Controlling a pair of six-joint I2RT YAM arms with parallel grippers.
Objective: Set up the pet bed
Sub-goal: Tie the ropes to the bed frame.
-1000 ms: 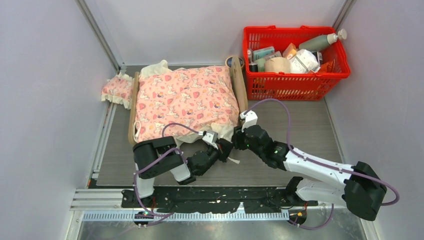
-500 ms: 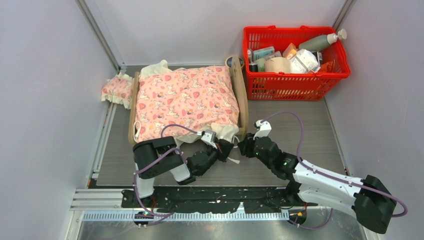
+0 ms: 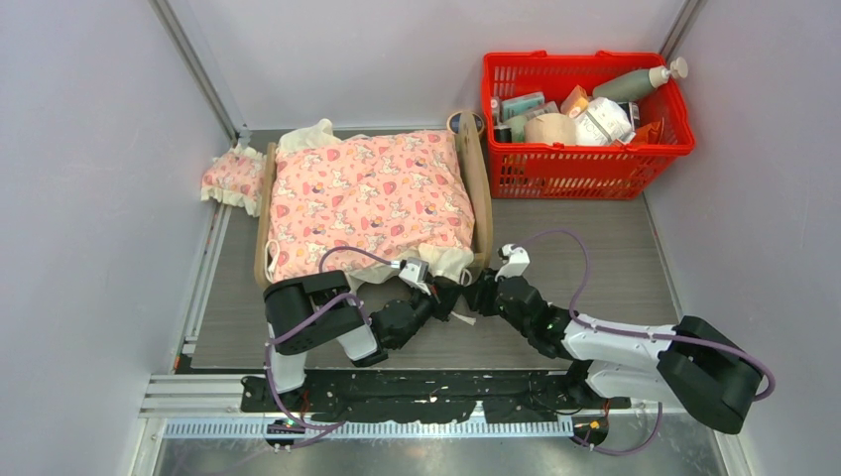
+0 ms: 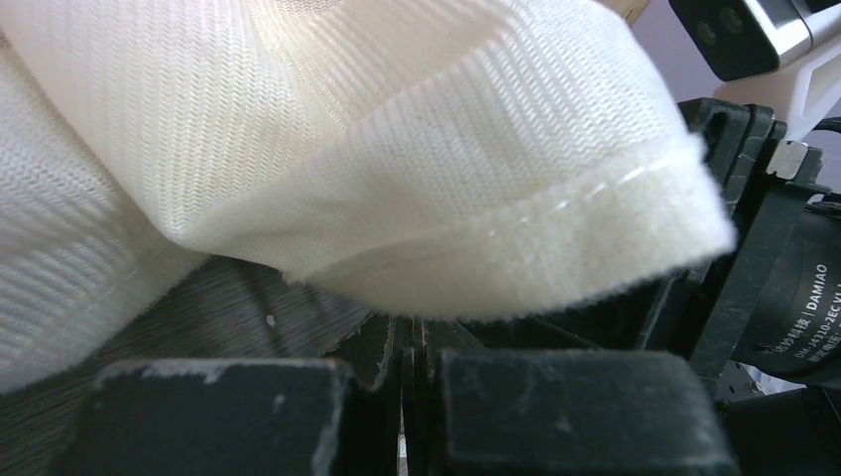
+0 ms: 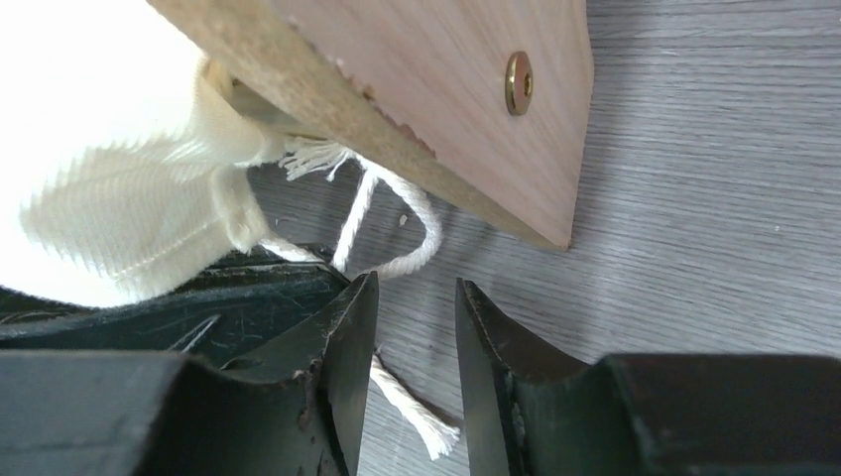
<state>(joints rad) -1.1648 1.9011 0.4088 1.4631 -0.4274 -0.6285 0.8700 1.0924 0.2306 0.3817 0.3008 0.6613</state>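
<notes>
The pet bed [image 3: 482, 203] is a plywood frame at the back left, covered by the pink patterned blanket [image 3: 367, 198]; its mattress is hidden. My left gripper [image 3: 448, 296] is at the bed's near right corner, its jaws closed [image 4: 412, 342] with the blanket's cream frill [image 4: 446, 198] bunched at the fingertips. My right gripper [image 3: 478, 291] is right beside it, low over the table. In the right wrist view it is open [image 5: 417, 297] by a narrow gap over a white cord [image 5: 397, 213] that hangs from the frill, below the bed's wooden corner [image 5: 446, 109].
The small pink frilled pillow [image 3: 233, 177] lies on the floor left of the bed, against the wall. A red basket [image 3: 585, 159] full of bottles and packets stands at the back right. A roll of tape [image 3: 464, 121] sits behind the bed.
My right gripper has come down off the bed's right rail and is still close against the left gripper. The left arm and the blanket have not moved.
</notes>
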